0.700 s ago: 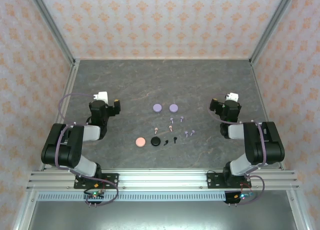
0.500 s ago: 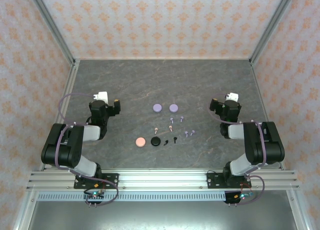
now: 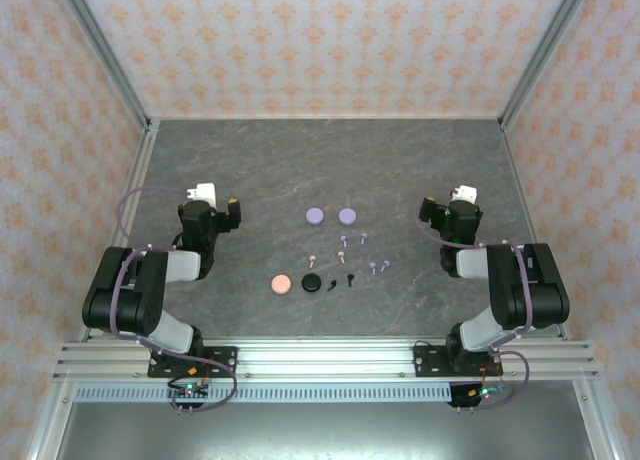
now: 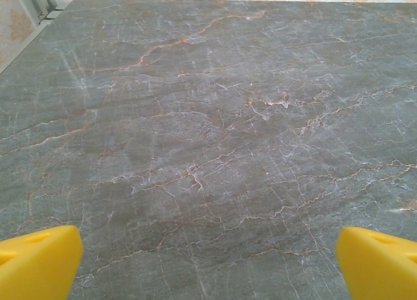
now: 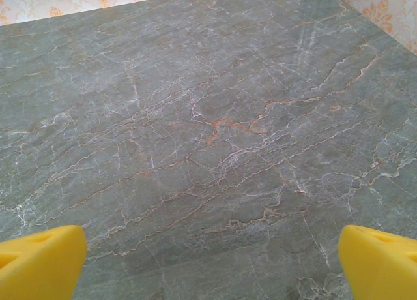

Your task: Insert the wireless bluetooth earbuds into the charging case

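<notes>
Several tiny stemmed earbuds lie in the middle of the table: lavender ones, pale pink ones and black ones. Round charging cases lie shut around them: two lavender, one pink and one black. My left gripper rests low at the left, well apart from them. It is open, its yellow fingertips wide over bare table. My right gripper rests at the right, open too, with nothing between its fingertips.
The dark marbled table is walled on three sides by patterned panels with metal posts at the corners. An aluminium rail carries both arm bases at the near edge.
</notes>
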Robot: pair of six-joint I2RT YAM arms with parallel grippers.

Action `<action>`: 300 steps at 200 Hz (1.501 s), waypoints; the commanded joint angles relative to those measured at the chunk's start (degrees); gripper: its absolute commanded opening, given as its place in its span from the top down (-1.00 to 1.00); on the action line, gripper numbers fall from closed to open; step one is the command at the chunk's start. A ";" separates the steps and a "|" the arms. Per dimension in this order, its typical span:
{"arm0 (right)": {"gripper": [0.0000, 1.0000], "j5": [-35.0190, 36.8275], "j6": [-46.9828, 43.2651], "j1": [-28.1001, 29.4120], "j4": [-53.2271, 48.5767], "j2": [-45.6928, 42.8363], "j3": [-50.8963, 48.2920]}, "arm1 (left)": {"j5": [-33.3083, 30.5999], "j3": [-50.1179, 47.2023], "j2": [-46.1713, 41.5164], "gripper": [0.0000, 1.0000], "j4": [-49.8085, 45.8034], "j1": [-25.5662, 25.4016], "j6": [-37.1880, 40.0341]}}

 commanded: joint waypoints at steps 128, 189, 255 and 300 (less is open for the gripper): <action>-0.99 -13.44 7.70 3.09 -55.40 -29.22 16.84 | 5.66 16.73 -28.95 -1.00 -54.82 -3.97 -27.94; -0.99 -16.61 -1.34 14.83 -68.91 -21.75 26.08 | 13.68 12.25 -31.38 -1.00 -55.31 -11.30 -37.40; -0.99 -15.02 -22.49 23.39 -84.85 3.63 50.89 | 12.28 10.77 -33.33 -1.00 -55.04 -11.60 -38.18; -0.97 -13.78 -34.95 27.48 -93.31 19.61 64.83 | 10.13 10.33 -35.43 -1.00 -57.10 -11.63 -36.97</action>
